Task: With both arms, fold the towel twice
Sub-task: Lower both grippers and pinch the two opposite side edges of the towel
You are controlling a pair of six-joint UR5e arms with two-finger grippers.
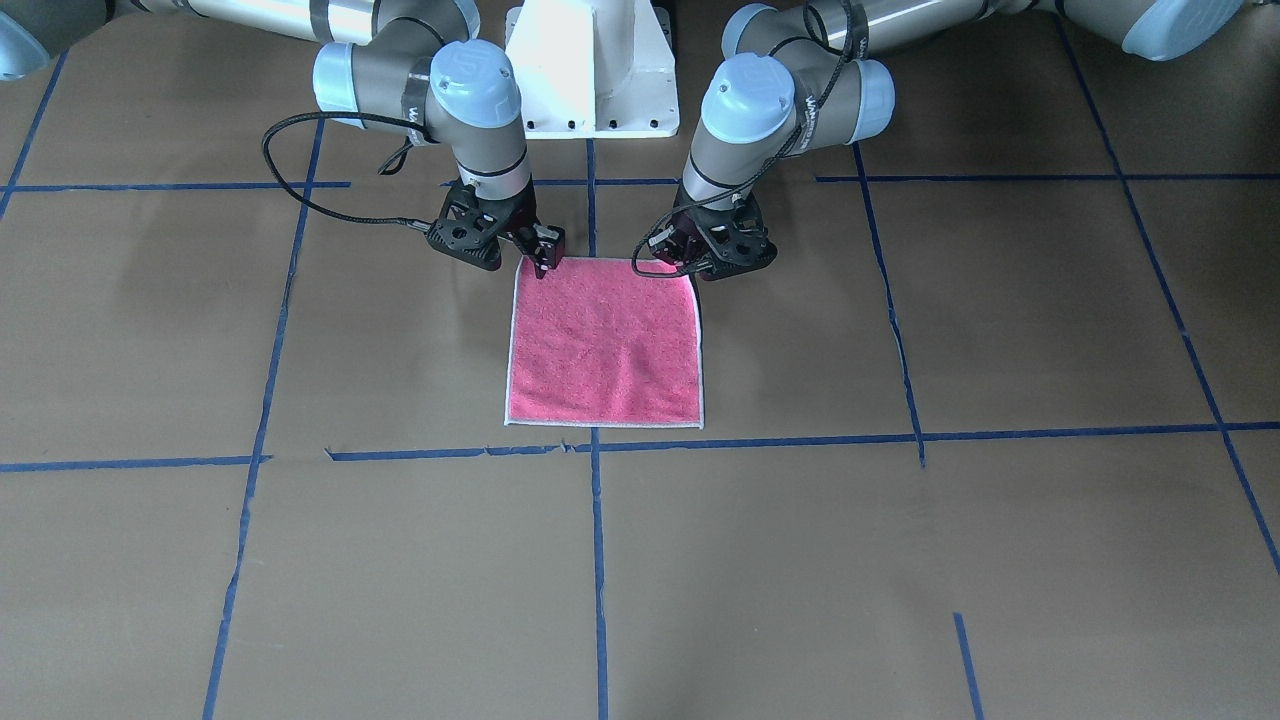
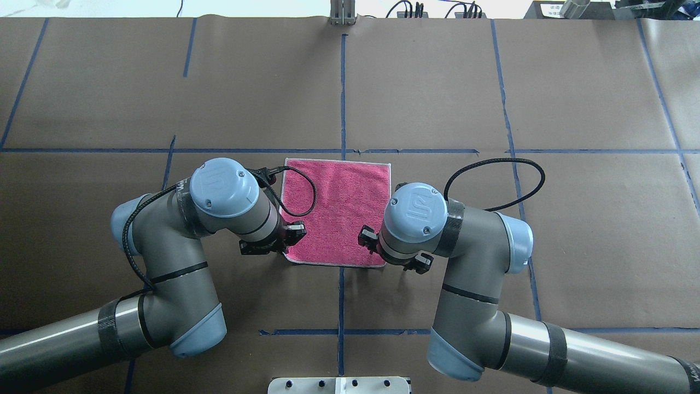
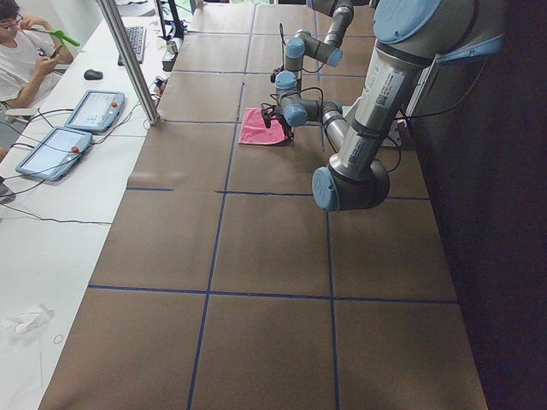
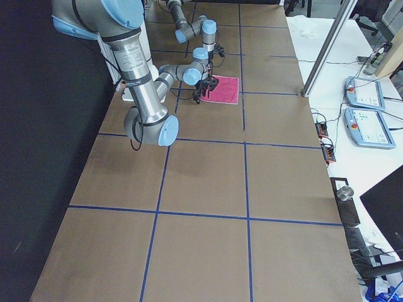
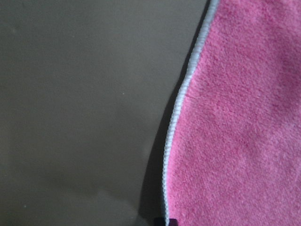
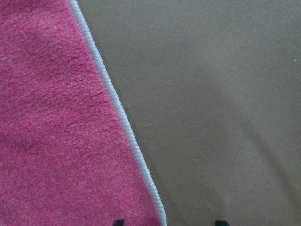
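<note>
The towel (image 2: 339, 210) lies flat, pink face up, on the table (image 2: 547, 230). Left gripper (image 1: 690, 266) at its near-left corner: shut. Right gripper (image 1: 543, 264), spread and empty, straddles the near-right edge. First fold looks pending; next, pinch the right corner.

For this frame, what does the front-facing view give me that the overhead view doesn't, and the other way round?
Front-facing only: the whole towel uncovered, with the right hand and left hand low at its two robot-side corners. Overhead only: cables at the table's far edge. Both: the towel flat, pink face up, unfolded, among blue tape lines.
</note>
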